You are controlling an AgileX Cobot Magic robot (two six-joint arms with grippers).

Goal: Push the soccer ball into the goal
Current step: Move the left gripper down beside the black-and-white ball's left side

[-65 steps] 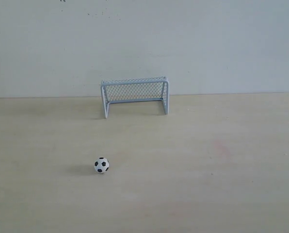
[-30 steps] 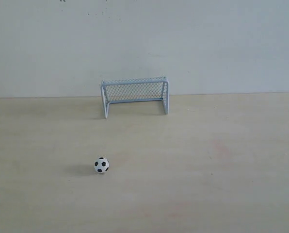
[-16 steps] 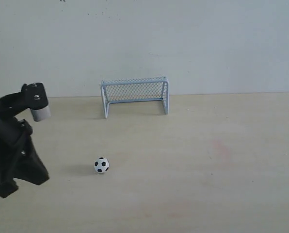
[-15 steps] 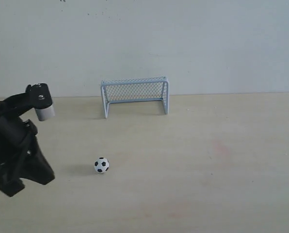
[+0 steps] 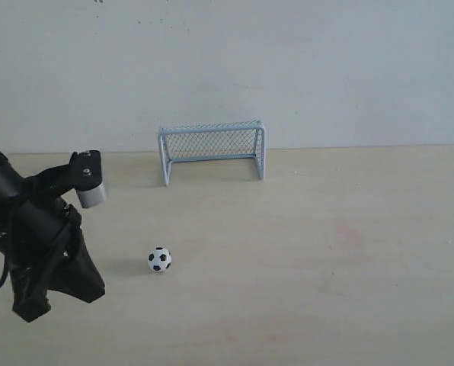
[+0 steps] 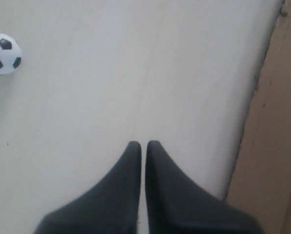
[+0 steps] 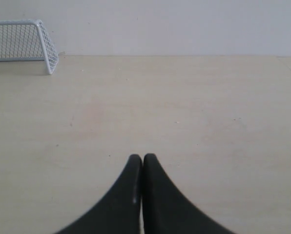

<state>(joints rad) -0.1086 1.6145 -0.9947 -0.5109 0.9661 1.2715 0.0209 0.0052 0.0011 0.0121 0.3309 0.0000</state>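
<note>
Soccer ball (image 5: 159,259) rests left of bench centre, well short of goal (image 5: 212,145) at back edge. Left gripper (image 6: 143,145) pinched closed, empty, near ball toward left edge, not touching. Best: bring tips to ball's front-edge side, contact dead centre, push slowly, angling slightly right.

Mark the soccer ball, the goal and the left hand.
soccer ball (image 5: 159,259), exterior view, its middle.
goal (image 5: 212,143), exterior view, back netting.
left hand (image 6: 143,145), left wrist view, between its shut fingertips.
</note>
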